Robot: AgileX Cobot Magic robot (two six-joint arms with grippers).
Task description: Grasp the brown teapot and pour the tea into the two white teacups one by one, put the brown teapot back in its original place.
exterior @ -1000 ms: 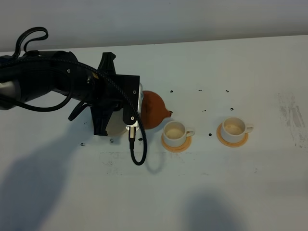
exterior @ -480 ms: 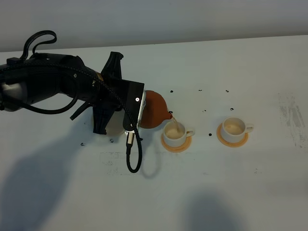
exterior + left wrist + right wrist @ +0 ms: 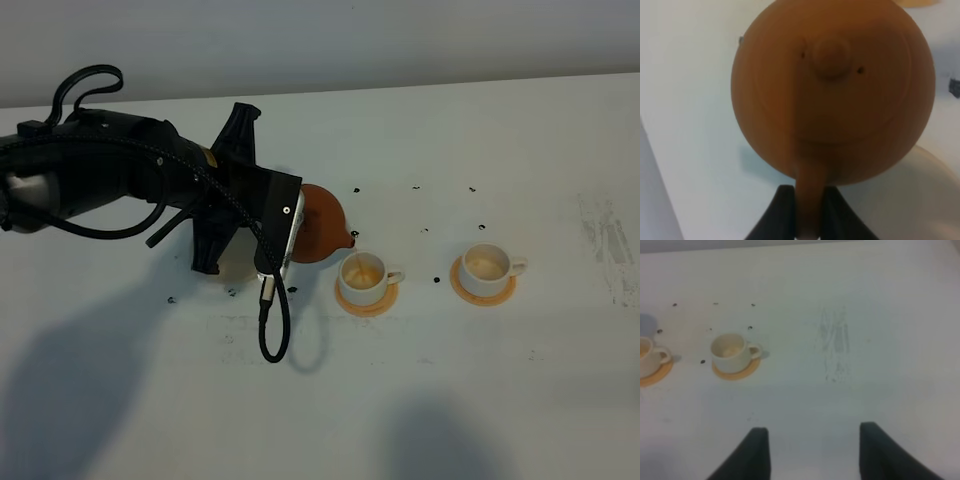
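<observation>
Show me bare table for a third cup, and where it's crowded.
Bare: the strip of table in front of both cups, and the right end beyond the right teacup. Crowded: around the brown teapot, left gripper and left teacup.

A white tabletop (image 3: 500,400) fills the scene, flecked with small dark specks (image 3: 416,188) and one grey scuff (image 3: 603,228). A plain pale wall (image 3: 400,40) stands behind it.

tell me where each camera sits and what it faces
exterior high: above, looking down on the table; shows the left arm tilting the brown teapot
left wrist: along the left gripper clamped on the teapot's handle
right wrist: past the open right gripper toward the two white teacups
shared: exterior high and right wrist show both cups
</observation>
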